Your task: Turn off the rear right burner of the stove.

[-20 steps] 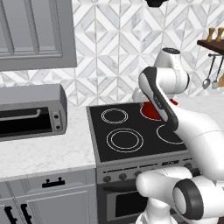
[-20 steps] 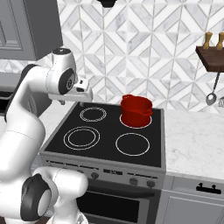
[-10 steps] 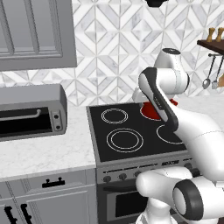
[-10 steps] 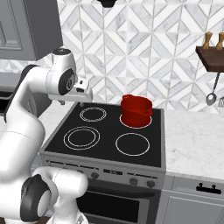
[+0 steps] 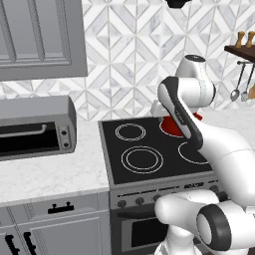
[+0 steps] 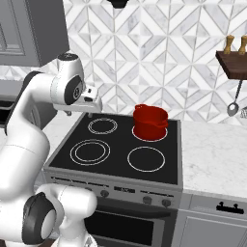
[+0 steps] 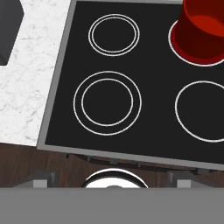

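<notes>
The stove [image 6: 72, 169] has a black glass top, and a row of small dark knobs [image 6: 147, 199] runs along its front panel. A red pot [image 6: 150, 120] stands on the rear right burner [image 7: 205, 64], whose thin white ring peeks out around the pot's base. My gripper [image 6: 90, 110] hangs in front of the stove, well above the glass and far from the knobs. In the hand view, my gripper [image 7: 113, 180] looks straight down on the cooktop, its grey fingertips [image 7: 41, 179] wide apart and open with nothing between them.
Double-lined rings [image 7: 107, 102] mark the left burners, and a larger single ring [image 6: 146, 158] is at front right. A grey toaster oven [image 5: 35, 129] sits on the marble counter at left. A wooden shelf with hanging utensils [image 6: 235, 60] is on the right wall.
</notes>
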